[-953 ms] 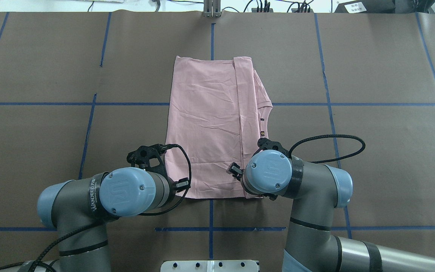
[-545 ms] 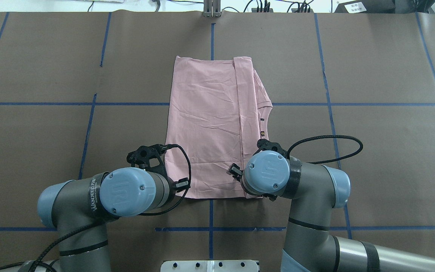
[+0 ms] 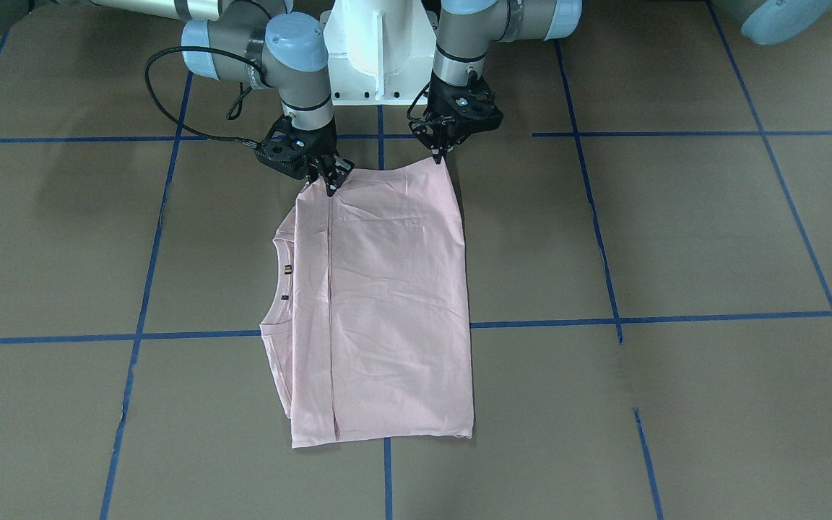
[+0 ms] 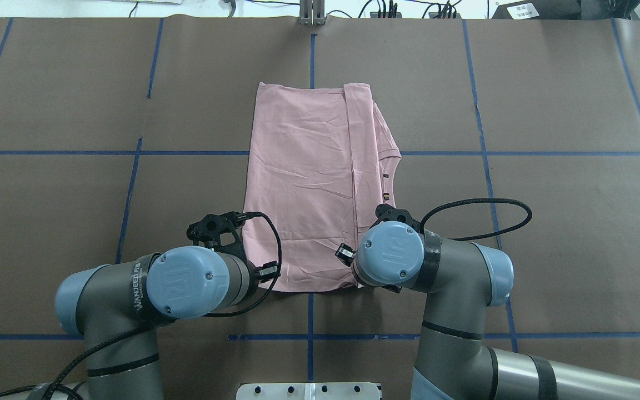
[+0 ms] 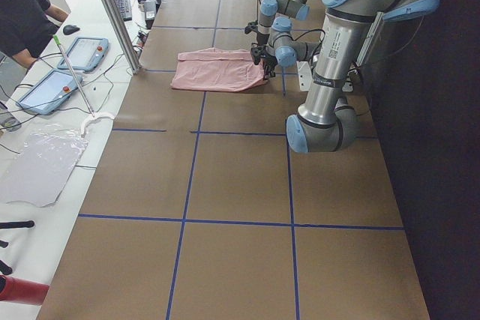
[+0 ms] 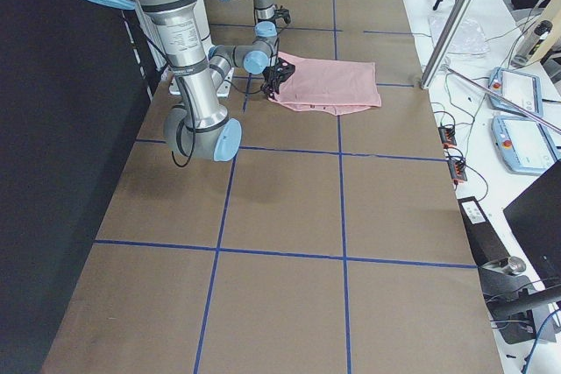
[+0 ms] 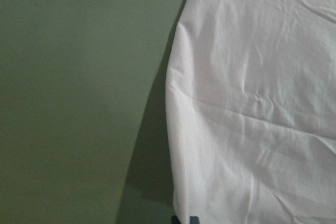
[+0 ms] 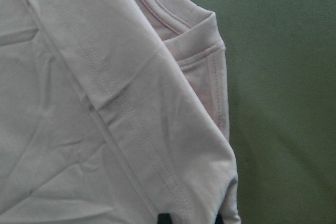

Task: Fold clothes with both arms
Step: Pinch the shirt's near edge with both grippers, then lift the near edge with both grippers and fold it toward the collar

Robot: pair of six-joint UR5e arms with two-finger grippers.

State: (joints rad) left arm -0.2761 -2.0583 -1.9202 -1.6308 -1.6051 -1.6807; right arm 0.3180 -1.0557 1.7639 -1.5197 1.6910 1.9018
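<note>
Now, step: we judge this the start of a cross fold, with the near-left corner held and the near-right one being taken so the near edge can be carried over to the far one.
Shirt: the shirt (image 4: 303, 183) lies plain side up at the middle of the table (image 4: 548, 111), already folded into a long strip. A flap is laid over along the robot's right side, and the collar (image 4: 391, 158) peeps out beyond it.
Left gripper: the left gripper (image 3: 439, 154) is pinched onto the near-left corner, tips drawn to a point on the cloth.
Right gripper: the right gripper (image 3: 329, 182) is closing on the near-right corner on the flap. Its wrist view shows cloth between the two tips.
Why the corners: as we read it, holding both ends keeps the edge straight, so the fold can land square.
Why low: both wrists point straight down and the edge looks barely raised. We see a shadow under it in the left wrist view.
Risk: the right corner is several layers thick, so we think one may slip and the flap open.
Next: we would lift together, travel forward at an even pace, and lay edge on edge.
</note>
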